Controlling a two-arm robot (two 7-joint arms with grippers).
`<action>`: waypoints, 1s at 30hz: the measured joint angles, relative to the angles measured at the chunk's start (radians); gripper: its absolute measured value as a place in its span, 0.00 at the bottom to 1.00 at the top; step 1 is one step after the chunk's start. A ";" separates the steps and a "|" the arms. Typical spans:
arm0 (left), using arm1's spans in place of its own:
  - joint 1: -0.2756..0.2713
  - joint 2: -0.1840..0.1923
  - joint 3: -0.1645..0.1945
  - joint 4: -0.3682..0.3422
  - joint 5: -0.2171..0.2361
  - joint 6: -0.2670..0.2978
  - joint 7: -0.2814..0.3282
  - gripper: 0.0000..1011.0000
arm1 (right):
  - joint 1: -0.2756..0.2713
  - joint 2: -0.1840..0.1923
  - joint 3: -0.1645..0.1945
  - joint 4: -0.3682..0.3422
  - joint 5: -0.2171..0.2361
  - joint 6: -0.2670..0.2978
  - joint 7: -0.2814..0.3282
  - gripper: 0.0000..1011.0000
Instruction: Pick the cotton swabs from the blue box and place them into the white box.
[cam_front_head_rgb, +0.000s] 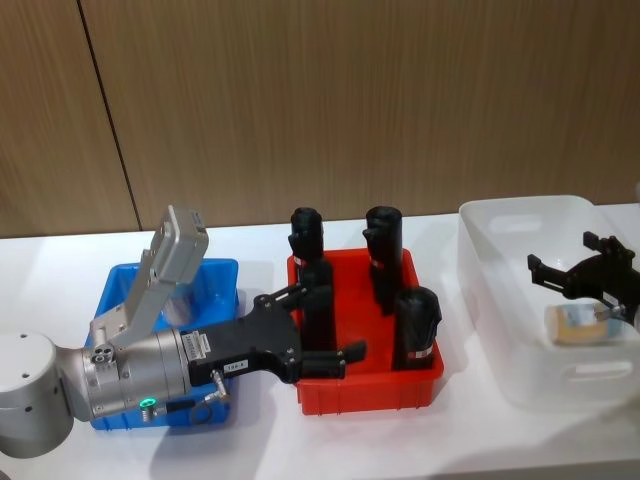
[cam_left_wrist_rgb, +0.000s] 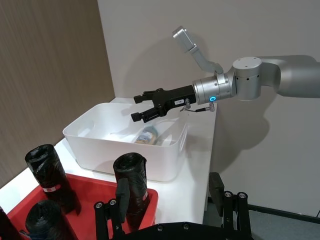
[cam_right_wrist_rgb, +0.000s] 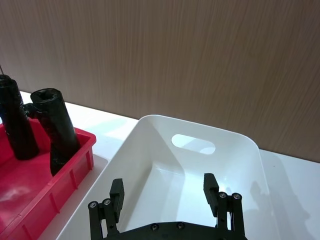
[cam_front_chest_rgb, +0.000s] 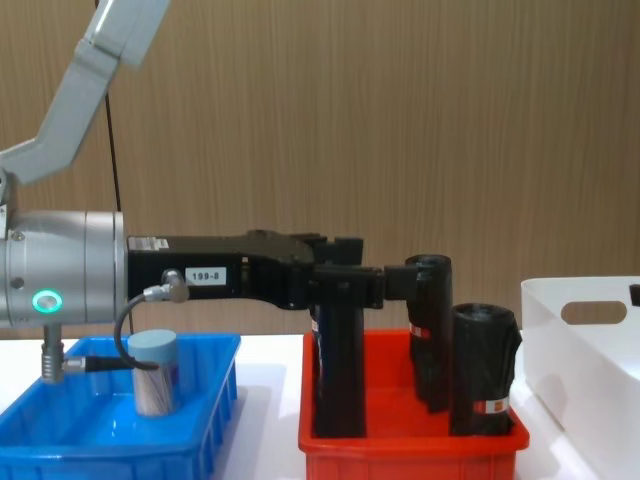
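Note:
One cotton swabs tub (cam_front_chest_rgb: 155, 372) stands upright in the blue box (cam_front_chest_rgb: 200, 420), with my left arm passing above it. The blue box (cam_front_head_rgb: 218, 275) is at the table's left. Another cotton swabs tub (cam_front_head_rgb: 578, 325) lies on its side inside the white box (cam_front_head_rgb: 520, 207) on the right. It also appears in the left wrist view as a tub (cam_left_wrist_rgb: 148, 136) on the box floor. My right gripper (cam_front_head_rgb: 566, 256) hangs open just above that tub, holding nothing. My left gripper (cam_front_head_rgb: 335, 320) is open over the red bin, among the black rolls, gripping nothing.
A red bin (cam_front_head_rgb: 360, 392) sits between the two boxes and holds several upright black rolls (cam_front_head_rgb: 417, 325). A wood-panelled wall runs behind the white table (cam_front_head_rgb: 250, 245). The white box has an oval handle slot (cam_right_wrist_rgb: 193, 144).

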 joint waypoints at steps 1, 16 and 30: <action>0.000 0.000 0.000 0.000 0.000 0.000 0.000 0.99 | 0.000 0.000 0.000 0.000 0.000 0.000 0.000 0.99; 0.016 -0.001 0.007 -0.017 0.015 -0.009 0.073 0.99 | -0.052 -0.011 -0.004 -0.069 -0.001 -0.014 -0.029 0.99; 0.057 -0.002 0.025 -0.061 0.053 -0.032 0.253 0.99 | -0.185 -0.040 -0.015 -0.240 0.000 -0.044 -0.103 0.99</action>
